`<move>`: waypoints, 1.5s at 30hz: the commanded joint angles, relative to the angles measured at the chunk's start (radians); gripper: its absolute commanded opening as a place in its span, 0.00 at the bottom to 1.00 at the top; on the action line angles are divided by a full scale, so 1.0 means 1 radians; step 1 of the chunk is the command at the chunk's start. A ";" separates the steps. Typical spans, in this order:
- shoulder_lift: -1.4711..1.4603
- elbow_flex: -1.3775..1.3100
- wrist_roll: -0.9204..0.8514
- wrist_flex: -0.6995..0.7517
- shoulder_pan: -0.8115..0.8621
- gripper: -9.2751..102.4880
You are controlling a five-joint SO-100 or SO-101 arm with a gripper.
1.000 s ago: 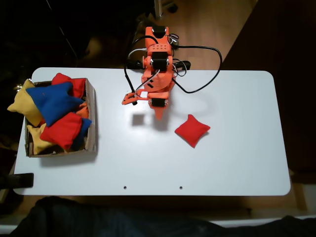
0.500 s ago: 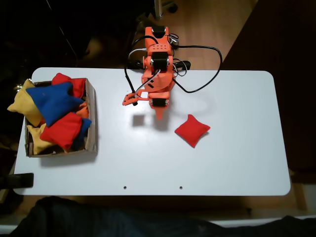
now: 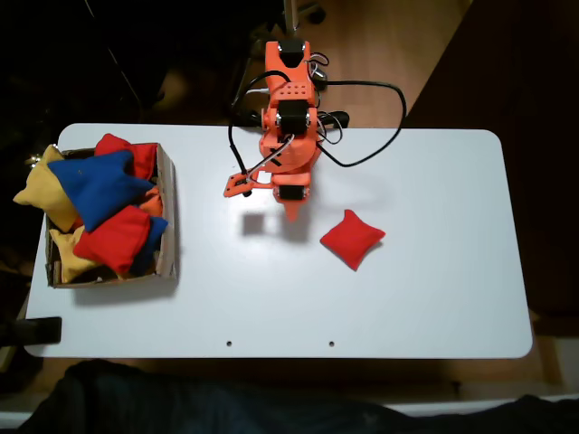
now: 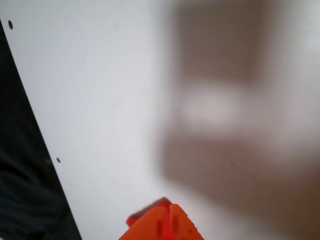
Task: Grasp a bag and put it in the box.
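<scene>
Right now the red bag (image 3: 352,238) lies flat on the white table (image 3: 434,298), just right of the jaws (image 3: 293,213), which look pressed together. Far left, the box (image 3: 166,226) is heaped; another bag could slide off.

White table (image 3: 434,289) — wooden floor (image 3: 380,45) beyond, surroundings seemingly dark.

A white table (image 3: 434,298) with rounded corners fills the middle of the fixed view. At nine o'clock lies a blue beanbag (image 3: 95,185) with yellow beanbags (image 3: 41,194) beside and under it. At twelve o'clock, black cables (image 3: 375,136) loop over the table's far edge.
</scene>
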 commanded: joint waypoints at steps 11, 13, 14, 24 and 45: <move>-0.233 -0.218 -0.002 -0.120 0.009 0.08; -0.265 -0.244 -0.002 -0.123 0.005 0.08; -0.279 -0.259 -0.002 -0.123 0.003 0.08; -0.387 -0.434 0.008 -0.083 -0.035 0.08; -0.695 -0.969 0.038 0.201 -0.169 0.08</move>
